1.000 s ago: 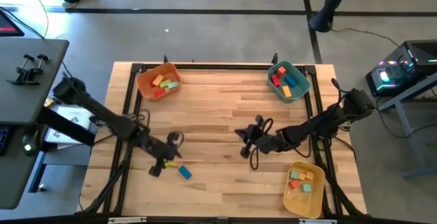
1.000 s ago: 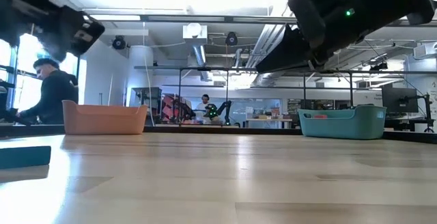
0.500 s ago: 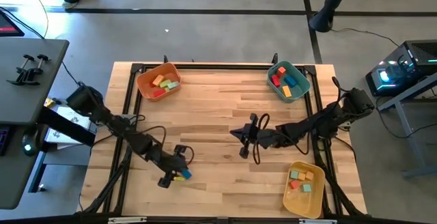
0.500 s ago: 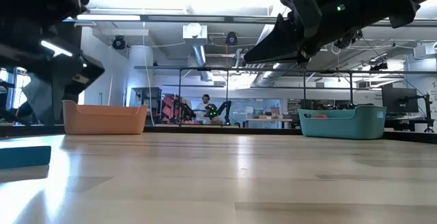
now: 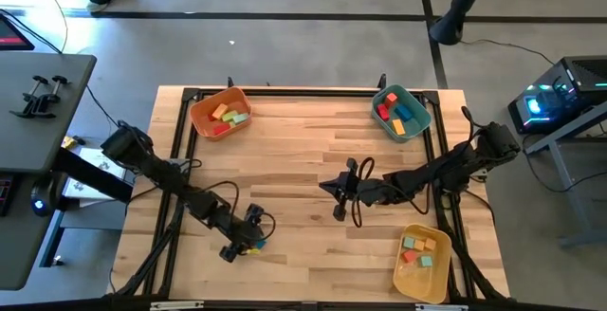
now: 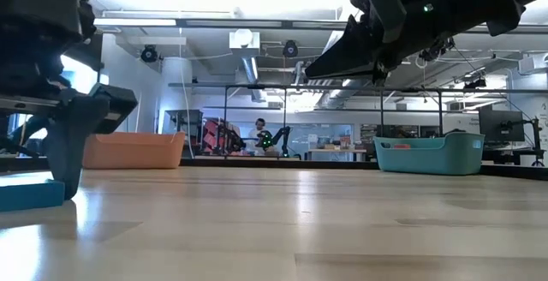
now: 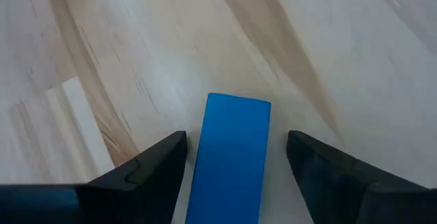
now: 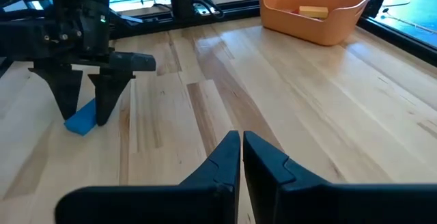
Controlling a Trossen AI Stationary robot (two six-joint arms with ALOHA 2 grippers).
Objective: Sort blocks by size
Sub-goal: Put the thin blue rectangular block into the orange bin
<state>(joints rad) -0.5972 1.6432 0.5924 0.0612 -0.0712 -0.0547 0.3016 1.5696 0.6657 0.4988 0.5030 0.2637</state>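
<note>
The left claw (image 5: 248,239) is down at the worktop (image 5: 303,150) with its fingers (image 7: 147,173) spread, one on each side of a blue block (image 7: 232,156) that lies flat on the wood. In the left wrist view a gap shows between the block and each finger, so the block is straddled but not pinched. In the right wrist view the same claw (image 8: 85,108) stands upright over the blue block (image 8: 82,118), fingertips down at the surface. The low view shows this claw (image 6: 64,157) at the block (image 6: 30,194), which rests on the worktop.

The right claw (image 5: 334,197) hangs above the middle of the worktop, well apart from the blue block, toward the right arm's side. Its fingers (image 8: 229,159) are pressed together and hold nothing.

Farther from the blue block, three bins hold the other blocks. An orange bin (image 5: 194,114) sits at the far corner on the left arm's side, with red, yellow, orange and green blocks (image 5: 226,117) in it. A teal bin (image 5: 422,110) sits at the far corner on the right arm's side, with red, blue and orange blocks (image 5: 400,117). A yellow bin (image 5: 403,275) sits at the near edge on the right arm's side, with red, teal and orange blocks (image 5: 419,249).
</note>
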